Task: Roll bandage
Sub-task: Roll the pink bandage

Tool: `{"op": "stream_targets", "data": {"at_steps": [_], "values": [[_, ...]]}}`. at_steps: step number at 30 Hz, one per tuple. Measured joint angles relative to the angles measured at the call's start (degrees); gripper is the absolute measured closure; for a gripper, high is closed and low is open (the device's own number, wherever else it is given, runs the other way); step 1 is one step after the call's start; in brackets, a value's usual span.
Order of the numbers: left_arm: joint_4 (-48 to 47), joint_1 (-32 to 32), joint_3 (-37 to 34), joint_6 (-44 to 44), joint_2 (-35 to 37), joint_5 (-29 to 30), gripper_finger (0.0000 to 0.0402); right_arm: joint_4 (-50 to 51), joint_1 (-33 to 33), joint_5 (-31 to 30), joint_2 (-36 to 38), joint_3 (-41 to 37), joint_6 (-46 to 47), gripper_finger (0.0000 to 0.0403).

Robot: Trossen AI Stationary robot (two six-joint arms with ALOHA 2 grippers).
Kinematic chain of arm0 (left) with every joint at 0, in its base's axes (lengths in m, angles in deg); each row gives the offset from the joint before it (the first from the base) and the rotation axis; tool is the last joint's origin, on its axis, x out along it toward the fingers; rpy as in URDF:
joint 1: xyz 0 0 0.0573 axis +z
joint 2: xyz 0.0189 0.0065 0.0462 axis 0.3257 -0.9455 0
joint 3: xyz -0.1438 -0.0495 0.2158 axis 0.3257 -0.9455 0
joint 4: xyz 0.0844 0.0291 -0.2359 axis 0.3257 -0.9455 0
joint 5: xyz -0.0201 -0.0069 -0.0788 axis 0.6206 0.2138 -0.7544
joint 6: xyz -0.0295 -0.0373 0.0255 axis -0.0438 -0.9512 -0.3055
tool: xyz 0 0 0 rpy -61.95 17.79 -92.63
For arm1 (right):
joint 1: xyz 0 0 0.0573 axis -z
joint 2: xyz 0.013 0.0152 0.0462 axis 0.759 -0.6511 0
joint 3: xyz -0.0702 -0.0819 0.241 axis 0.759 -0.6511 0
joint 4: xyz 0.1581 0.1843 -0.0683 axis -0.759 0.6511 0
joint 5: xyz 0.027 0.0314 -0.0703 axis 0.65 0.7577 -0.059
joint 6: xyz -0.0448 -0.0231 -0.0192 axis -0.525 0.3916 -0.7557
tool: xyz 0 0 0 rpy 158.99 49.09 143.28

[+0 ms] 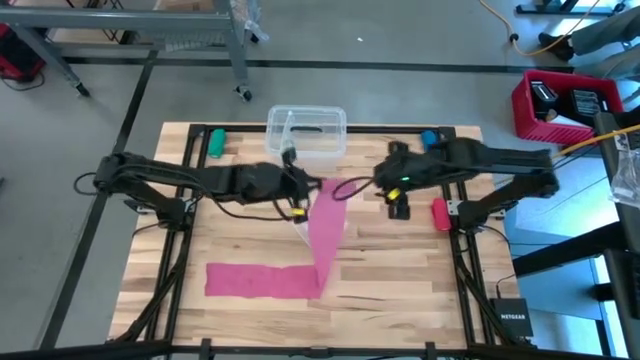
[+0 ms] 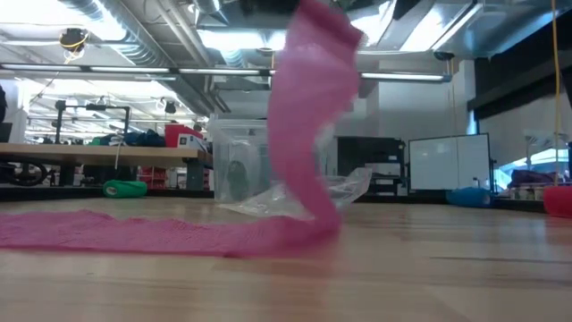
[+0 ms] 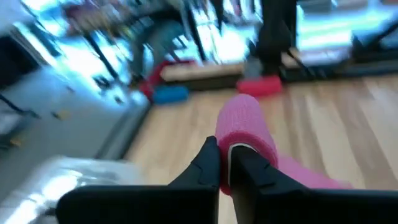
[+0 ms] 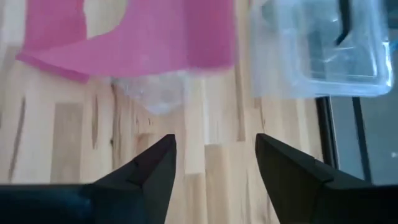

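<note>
The pink bandage [image 1: 326, 232] hangs as a strip from its upper end and bends where it reaches the table [image 2: 315, 224]. Its remaining length lies flat toward the table's left [image 1: 262, 280]. My left gripper [image 1: 312, 190] is above the table's middle, shut on the bandage's upper end. It shows the same in the left wrist view [image 3: 227, 149]. My right gripper [image 4: 214, 149] is open and empty. It hovers just right of the hanging strip [image 1: 378, 182] and faces down at the table. My left gripper pinches the bandage's upper end [image 3: 244, 127] between its two fingers, where the fabric curls over the fingertips [image 3: 211, 155]. The fingers come roughly level from the table's left. The strip hangs below them, and its lower length lies on the table [image 2: 134, 233].
A clear plastic box [image 1: 306, 130] stands behind the grippers. A crumpled clear wrapper [image 4: 155, 93] lies on the table by the strip. A green roll [image 1: 215, 142] is at the far left and a blue one [image 1: 430, 138] at the far right. A small red object [image 1: 440, 213] lies at the right.
</note>
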State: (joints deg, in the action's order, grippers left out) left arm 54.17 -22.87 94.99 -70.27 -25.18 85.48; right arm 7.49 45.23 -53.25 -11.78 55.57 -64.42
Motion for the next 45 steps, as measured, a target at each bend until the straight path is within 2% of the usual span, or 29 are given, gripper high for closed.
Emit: {"op": "stream_targets", "data": {"at_steps": [5, 10, 13, 16, 19, 28, 34, 45], "values": [[6.67, -0.71, 0.09, 6.37, 3.39, 1.75, 0.0398, -16.63, 0.0, -0.04, 13.1, -13.41, 0.81, 0.018], [17.16, -0.35, 0.13, 12.85, 5.05, 1.62, 0.0394, -41.13, 0.04, 0.03, 23.58, -31.39, 0.81, 0.018], [21.01, 0.15, 0.1, 15.6, 5.3, 1.08, 0.0397, -56.82, 0.04, 0.56, 26.48, -39.71, 0.79, 0.018], [21.5, 0.31, 0.1, 15.99, 5.6, -0.22, 0.0397, -67.06, 0.04, 2.03, 26.09, -45.09, 0.86, 0.018], [21.55, 0.26, 0.13, 15.95, 5.93, -0.85, 0.0394, -73.13, 0.04, 4.1, 24.64, -46.92, 0.27, 0.018], [14.32, -0.2, 0.1, 14.06, 5.87, -1.25, 0.0395, -70.84, 0.04, 1.82, 24.18, -43.71, -6.15, 0.018], [10.78, -0.32, 0.1, 11.26, 5.85, -9.06, 0.0391, -71.02, 0.04, 1.32, 24.48, -41.92, -11.5, 0.018], [3.89, -0.06, 0.13, 8.13, 4.53, -8.9, 0.039, -68.68, 0.0, 7.98, 23.51, -40.19, -7.92, 0.018]]}}
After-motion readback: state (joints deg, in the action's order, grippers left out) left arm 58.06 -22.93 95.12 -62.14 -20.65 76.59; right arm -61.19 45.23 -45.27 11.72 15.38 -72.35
